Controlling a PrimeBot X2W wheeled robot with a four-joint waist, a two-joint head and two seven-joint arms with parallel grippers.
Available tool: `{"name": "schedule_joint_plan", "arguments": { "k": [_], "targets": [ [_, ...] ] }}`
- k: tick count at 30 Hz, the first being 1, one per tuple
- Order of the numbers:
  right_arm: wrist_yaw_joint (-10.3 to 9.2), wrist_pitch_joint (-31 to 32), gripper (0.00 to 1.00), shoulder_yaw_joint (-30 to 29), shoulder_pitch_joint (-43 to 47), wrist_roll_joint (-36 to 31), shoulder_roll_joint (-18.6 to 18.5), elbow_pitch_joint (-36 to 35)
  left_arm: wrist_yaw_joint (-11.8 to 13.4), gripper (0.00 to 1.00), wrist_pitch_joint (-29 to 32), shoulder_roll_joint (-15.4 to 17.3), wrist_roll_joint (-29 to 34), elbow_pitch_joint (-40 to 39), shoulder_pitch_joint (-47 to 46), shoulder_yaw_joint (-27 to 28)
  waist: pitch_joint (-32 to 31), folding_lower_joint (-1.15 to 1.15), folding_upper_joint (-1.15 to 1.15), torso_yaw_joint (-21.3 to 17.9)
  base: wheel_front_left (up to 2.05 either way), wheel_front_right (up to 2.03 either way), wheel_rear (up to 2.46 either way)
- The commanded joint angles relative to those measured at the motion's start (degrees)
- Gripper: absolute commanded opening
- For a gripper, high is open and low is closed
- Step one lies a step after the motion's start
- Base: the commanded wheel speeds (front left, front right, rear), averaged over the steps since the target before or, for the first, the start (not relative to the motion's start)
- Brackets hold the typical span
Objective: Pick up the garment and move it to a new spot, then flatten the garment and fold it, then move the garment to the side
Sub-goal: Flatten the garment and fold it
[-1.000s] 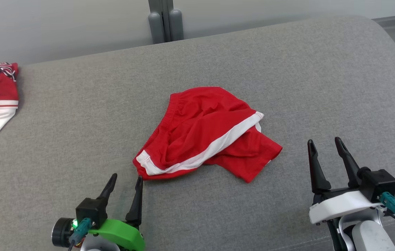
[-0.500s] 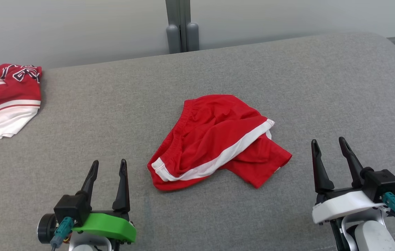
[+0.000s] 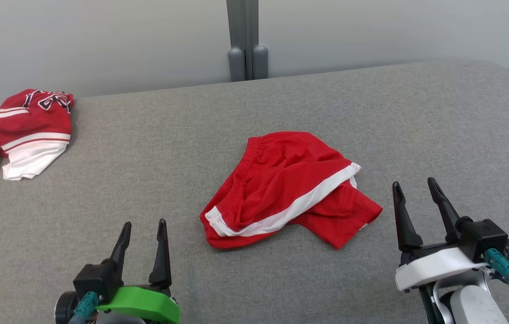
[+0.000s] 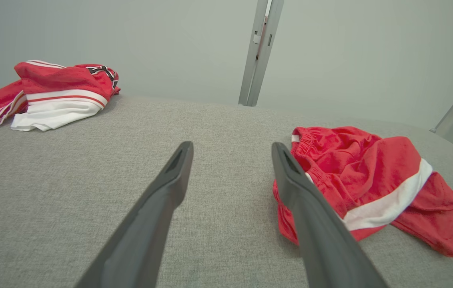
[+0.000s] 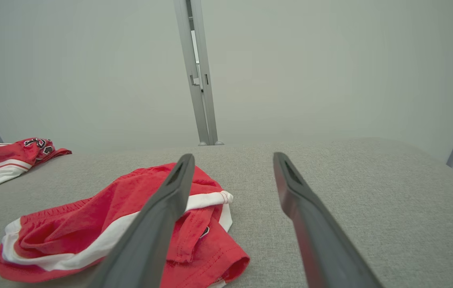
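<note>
The grey cloth-covered table point(image 3: 371, 112) sits lower in the head view than a second ago because the camera has swung. The red, white-striped garment point(image 3: 281, 189) lies crumpled at the frame's centre as before, and a second red-and-white garment point(image 3: 25, 130) is bunched at the upper left. The left claw point(image 3: 143, 222), at the lower left, has drawn back from the garment's near corner, which its fingertip almost touched a second ago, and stands wide and empty; the right claw point(image 3: 413, 182), at the lower right and apart from the garment, is likewise wide and holds nothing.
</note>
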Motion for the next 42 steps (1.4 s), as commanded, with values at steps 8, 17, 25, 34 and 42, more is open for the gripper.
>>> {"name": "schedule_joint_plan", "arguments": {
  "k": [8, 17, 25, 34, 42],
  "targets": [
    [-0.06, -0.18, 1.00, 0.46, 0.07, 0.14, -0.13, 0.19, 1.17, 1.00, -0.05, -0.02, -0.57, -0.57, 1.21, -0.14, -0.03, 0.00, 0.00, 0.09, 0.00, 0.00, 0.00],
    [-0.06, -0.18, 1.00, 0.42, 0.06, 0.32, -0.13, -0.15, 0.01, 1.00, -0.05, -0.02, 1.62, 1.54, -0.33, -1.30, 0.68, 0.00, 0.00, -0.11, 0.00, 0.00, 0.00],
    [-0.06, -0.18, 1.00, 0.86, -0.79, 0.46, -0.13, -0.09, -4.28, 1.00, 4.60, 1.18, 4.66, 10.71, -10.95, -8.75, 2.34, 0.00, 0.00, -1.30, 0.00, 0.00, 0.00],
    [-0.06, -0.18, 1.00, 1.32, -0.70, 0.73, -0.13, 0.30, -5.66, 1.00, 14.87, 4.66, -0.30, 16.99, -18.69, -16.58, 3.00, 0.00, 0.00, -3.61, 0.00, 0.00, 0.00],
    [-0.06, -0.18, 1.00, 1.52, -0.39, 0.74, -0.13, 0.33, -5.69, 0.61, 21.01, 10.76, -10.25, 16.01, -21.18, -26.85, 3.03, 0.00, 0.00, -4.67, 0.00, 0.00, 0.00]
  ]
}}
